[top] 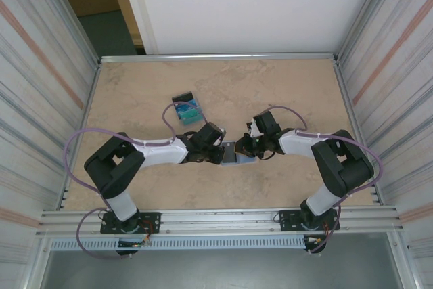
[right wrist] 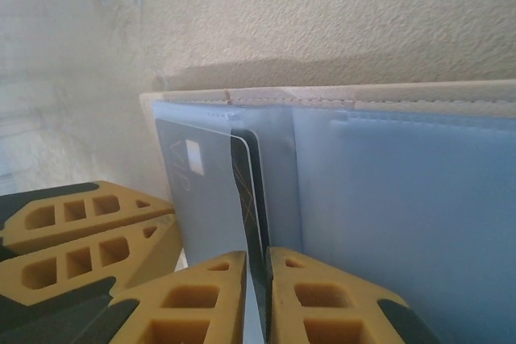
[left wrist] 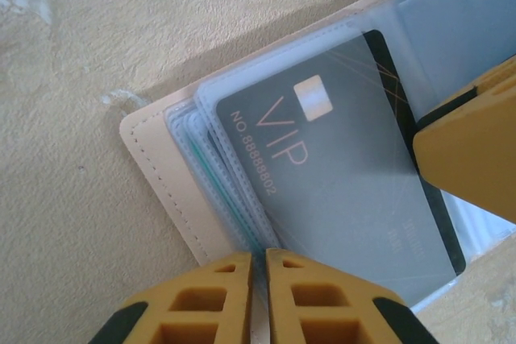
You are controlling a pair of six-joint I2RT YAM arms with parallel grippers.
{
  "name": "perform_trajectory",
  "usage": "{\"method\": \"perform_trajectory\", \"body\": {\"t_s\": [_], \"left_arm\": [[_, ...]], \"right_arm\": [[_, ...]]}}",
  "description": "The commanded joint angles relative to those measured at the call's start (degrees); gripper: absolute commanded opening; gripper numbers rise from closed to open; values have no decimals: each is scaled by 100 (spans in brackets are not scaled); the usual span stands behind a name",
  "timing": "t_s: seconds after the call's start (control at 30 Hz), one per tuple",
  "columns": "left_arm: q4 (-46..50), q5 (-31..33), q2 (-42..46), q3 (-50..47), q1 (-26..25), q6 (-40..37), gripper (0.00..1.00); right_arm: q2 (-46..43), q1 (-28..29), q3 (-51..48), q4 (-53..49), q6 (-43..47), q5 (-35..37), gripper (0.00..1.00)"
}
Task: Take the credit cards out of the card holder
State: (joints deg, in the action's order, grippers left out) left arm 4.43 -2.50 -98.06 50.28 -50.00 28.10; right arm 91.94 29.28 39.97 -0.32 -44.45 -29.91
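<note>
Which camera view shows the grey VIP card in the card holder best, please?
The left wrist view: the VIP card lies face-on, its lettering readable. The right wrist view shows it steeply foreshortened. In the top external view the card holder is a small sliver; the card cannot be made out.

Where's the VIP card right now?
Left wrist view: the VIP card sits partly in the card holder's clear sleeve, its black edge between the right gripper's still-open fingers.

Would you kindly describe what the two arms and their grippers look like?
The left arm and right arm have white links, black joint housings and looping purple cables. The fingers are yellow-orange with hollow cut-outs and black backs.
</note>
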Motion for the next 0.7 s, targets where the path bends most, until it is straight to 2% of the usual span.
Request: {"method": "perform_trajectory", "body": {"t_s": [0.0,0.17,0.4,0.67], "left_arm": [[133,-127,-113,131,-18,-129,12],[151,-130,-119,140,-19,-116,12],[225,-102,-141,158,-13,-104,11],[372,72,-155,184,-19,-85,5]], "right_arm": [[71,17,34,204,-62,-251,14],[181,-35,-76,492,-178,-422,14],[176,-122,-173,574,-196,-429,5],[113,-285,-241,493,-84,-419,0]]}}
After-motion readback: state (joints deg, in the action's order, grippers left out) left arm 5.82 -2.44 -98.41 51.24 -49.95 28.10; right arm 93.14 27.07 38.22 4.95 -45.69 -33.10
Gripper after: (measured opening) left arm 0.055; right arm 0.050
